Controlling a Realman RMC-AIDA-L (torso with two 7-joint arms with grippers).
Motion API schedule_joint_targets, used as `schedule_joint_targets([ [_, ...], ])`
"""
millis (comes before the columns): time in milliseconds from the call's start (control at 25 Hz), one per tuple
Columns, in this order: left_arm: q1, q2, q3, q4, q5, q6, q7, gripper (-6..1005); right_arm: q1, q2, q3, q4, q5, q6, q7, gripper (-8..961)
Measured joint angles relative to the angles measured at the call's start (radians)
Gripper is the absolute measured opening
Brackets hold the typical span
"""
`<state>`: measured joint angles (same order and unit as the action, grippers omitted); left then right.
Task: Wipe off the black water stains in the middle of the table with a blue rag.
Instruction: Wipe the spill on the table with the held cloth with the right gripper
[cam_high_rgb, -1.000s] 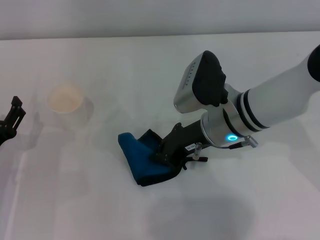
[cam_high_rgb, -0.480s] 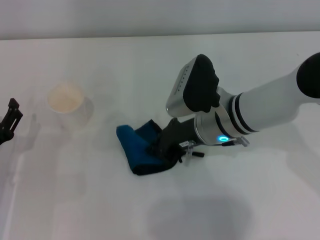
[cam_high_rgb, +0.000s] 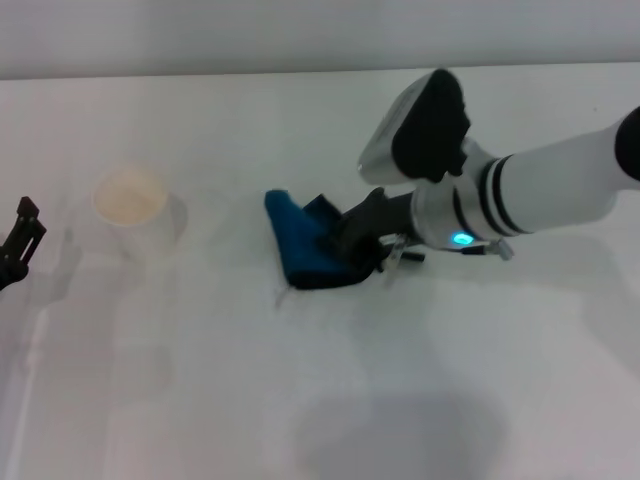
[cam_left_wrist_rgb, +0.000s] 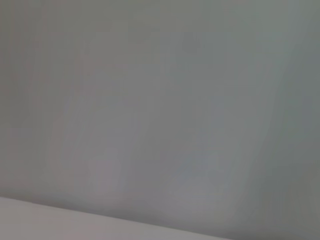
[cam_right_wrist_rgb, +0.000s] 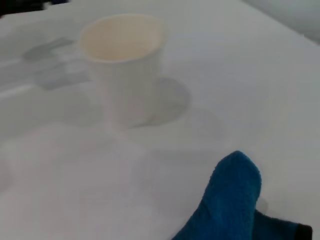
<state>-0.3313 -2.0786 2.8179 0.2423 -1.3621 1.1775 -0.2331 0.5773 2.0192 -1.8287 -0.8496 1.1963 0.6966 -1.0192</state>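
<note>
The blue rag (cam_high_rgb: 300, 250) lies on the white worktop (cam_high_rgb: 300, 400) near its middle, pressed down under the right tool (cam_high_rgb: 352, 250), which is clenched on the rag's near-right end. The rag's long axis runs from the tool out toward the robot's left and away, its free blue tip pointing at the far-left side. A faint stain shows on the worktop at the rag's near-left corner. The right arm is plainly the nearer one; the left tool (cam_high_rgb: 20, 240) sits parked at the far left edge, well apart, and whether it is released or clenched cannot be told. Count: one worktop, one cup (cam_high_rgb: 135, 210) left of the rag and apart from it, one rag, one faint stain in sight.
</note>
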Motion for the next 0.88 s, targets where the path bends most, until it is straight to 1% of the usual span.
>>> schedule_joint_targets([
  [120,0.000,0.000,0.000,0.000,0.003,0.002,0.000,890,0.004,-0.002,0.033,0.024,-0.001,0.000,-0.001,62],
  [280,0.000,0.000,0.003,0.001,0.003,0.004,0.000,889,0.001,0.005,0.026,0.034,0.006,0.058,0.001,61],
  [440,0.003,-0.001,0.004,0.003,0.003,0.005,0.000,889,-0.006,0.005,-0.037,0.017,0.063,0.133,-0.008,60],
  [560,0.003,-0.001,0.004,0.004,0.003,0.005,0.000,889,-0.008,0.005,-0.088,0.015,0.118,0.180,-0.043,59],
  [600,0.003,-0.001,0.004,0.005,0.003,0.005,0.000,890,-0.008,0.005,-0.120,0.015,0.149,0.190,-0.073,59],
  [720,0.003,-0.002,0.001,0.007,0.003,0.006,0.000,890,-0.008,0.006,-0.143,0.015,0.171,0.181,-0.093,58],
  [880,0.003,-0.004,0.000,0.009,0.003,0.007,0.000,890,-0.005,0.010,-0.173,0.026,0.218,0.121,-0.142,57],
])
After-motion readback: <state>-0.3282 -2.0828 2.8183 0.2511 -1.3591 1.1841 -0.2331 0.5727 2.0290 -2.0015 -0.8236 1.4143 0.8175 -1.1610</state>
